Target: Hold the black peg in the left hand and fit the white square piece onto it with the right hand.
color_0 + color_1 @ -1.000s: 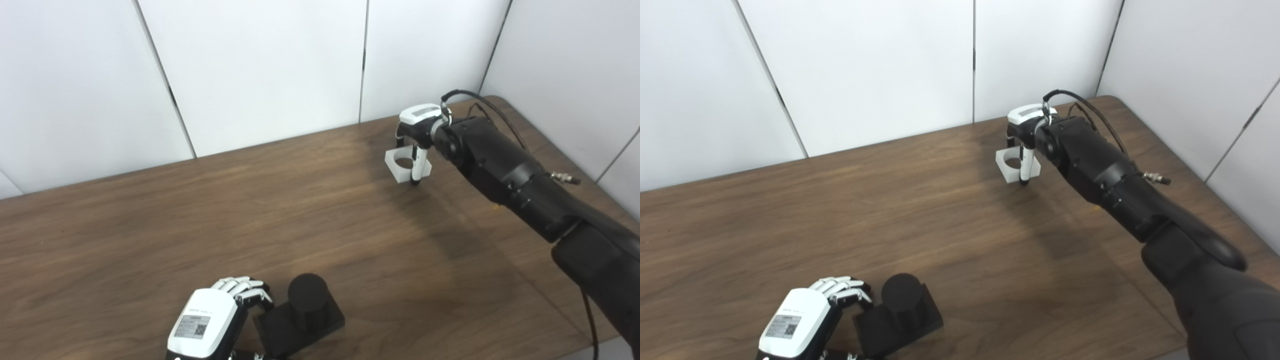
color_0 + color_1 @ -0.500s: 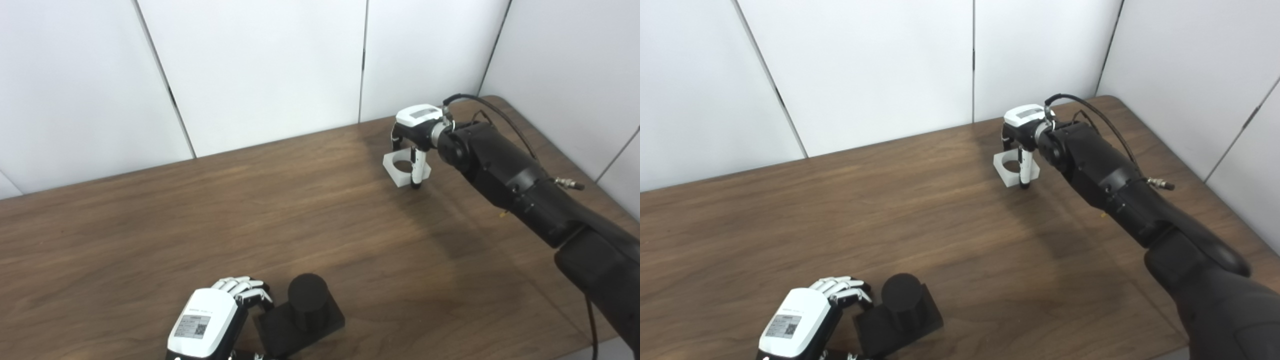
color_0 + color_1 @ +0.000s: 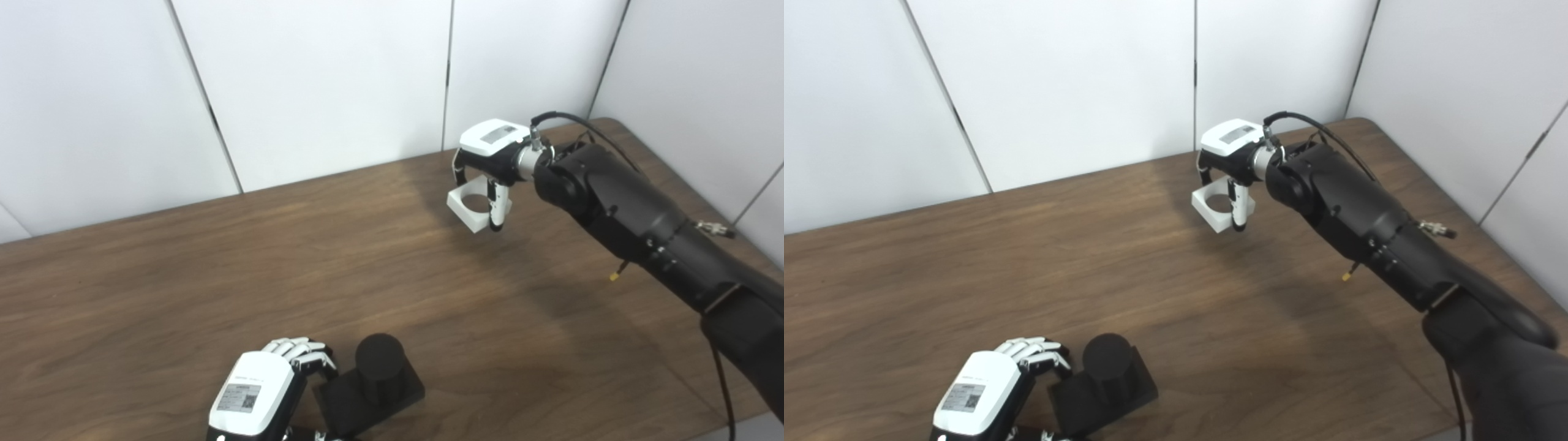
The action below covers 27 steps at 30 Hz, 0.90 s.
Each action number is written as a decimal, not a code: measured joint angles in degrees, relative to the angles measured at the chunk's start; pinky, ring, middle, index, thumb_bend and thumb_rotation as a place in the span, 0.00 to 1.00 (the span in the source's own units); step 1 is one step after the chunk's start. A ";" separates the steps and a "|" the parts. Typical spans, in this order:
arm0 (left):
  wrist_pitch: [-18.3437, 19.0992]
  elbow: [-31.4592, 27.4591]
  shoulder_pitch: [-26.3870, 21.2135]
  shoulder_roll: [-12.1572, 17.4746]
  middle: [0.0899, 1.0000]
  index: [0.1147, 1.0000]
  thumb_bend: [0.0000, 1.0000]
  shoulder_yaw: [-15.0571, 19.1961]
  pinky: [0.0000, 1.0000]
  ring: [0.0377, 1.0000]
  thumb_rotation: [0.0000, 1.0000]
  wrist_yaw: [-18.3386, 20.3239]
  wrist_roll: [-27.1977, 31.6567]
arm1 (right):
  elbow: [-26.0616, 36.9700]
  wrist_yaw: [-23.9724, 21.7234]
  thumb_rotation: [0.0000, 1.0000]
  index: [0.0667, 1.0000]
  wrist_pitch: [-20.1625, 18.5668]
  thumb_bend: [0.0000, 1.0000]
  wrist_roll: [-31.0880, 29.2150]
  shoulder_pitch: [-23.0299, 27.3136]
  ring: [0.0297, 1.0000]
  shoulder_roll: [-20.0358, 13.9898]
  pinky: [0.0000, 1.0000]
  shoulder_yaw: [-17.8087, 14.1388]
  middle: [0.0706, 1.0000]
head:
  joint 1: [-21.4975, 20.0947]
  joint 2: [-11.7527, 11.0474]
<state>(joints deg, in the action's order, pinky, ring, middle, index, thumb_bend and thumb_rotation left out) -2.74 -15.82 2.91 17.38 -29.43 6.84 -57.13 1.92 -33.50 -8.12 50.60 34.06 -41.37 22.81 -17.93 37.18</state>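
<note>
- Left eye view: in the upper right of the frame our right hand (image 3: 490, 168) has its fingers closed around the white square piece (image 3: 470, 208), which we judge to be lifted clear of the tabletop (image 3: 184, 269). Only fingertips pinch its walls, so we think a quick swing could twist the piece or let it drop.
- Left eye view, bottom centre: our left hand (image 3: 260, 398) curls against the square base of the black peg (image 3: 378, 366). Whether it truly grips the base, we cannot tell; if it merely rests there, pressing the piece down could tip or slide the peg.
- Right eye view: the piece and peg (image 3: 1105, 355) lie well apart, upper centre against lower left. The piece's round hole looks tilted here, so we risk it jamming on the peg's rim unless levelled.
</note>
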 measured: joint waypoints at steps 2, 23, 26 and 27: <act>0.02 0.00 -0.02 -0.02 0.74 0.42 0.52 -0.09 0.82 0.80 0.06 0.04 -0.17 | 3.75 -1.57 0.13 0.45 0.54 0.52 0.04 -0.52 0.90 0.02 0.88 0.01 0.79 | 0.62 0.26; 1.19 0.53 -0.72 -3.06 0.74 0.42 0.52 -1.43 0.82 0.81 0.06 -0.03 -4.44 | 35.94 -23.30 0.14 0.45 -1.66 0.52 -6.72 -1.86 0.89 7.19 0.93 -3.71 0.77 | 6.59 3.69; 1.24 0.86 -1.26 -3.24 0.74 0.42 0.52 -1.80 0.82 0.80 0.06 -0.07 -4.90 | 37.88 -27.01 0.14 0.45 -3.55 0.52 -8.17 -0.19 0.88 7.95 0.90 -3.82 0.76 | 7.03 4.31; 1.24 0.87 -1.40 -3.32 0.74 0.42 0.52 -1.97 0.83 0.81 0.06 -0.09 -5.27 | 38.40 -28.27 0.14 0.44 -4.00 0.53 -8.78 0.46 0.88 8.31 0.90 -3.75 0.76 | 7.12 4.48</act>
<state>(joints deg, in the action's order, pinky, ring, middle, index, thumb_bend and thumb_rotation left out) -1.50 -14.95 1.51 14.07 -31.40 6.75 -62.39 40.32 -61.77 -12.12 41.82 34.52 -33.06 19.06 -10.81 41.66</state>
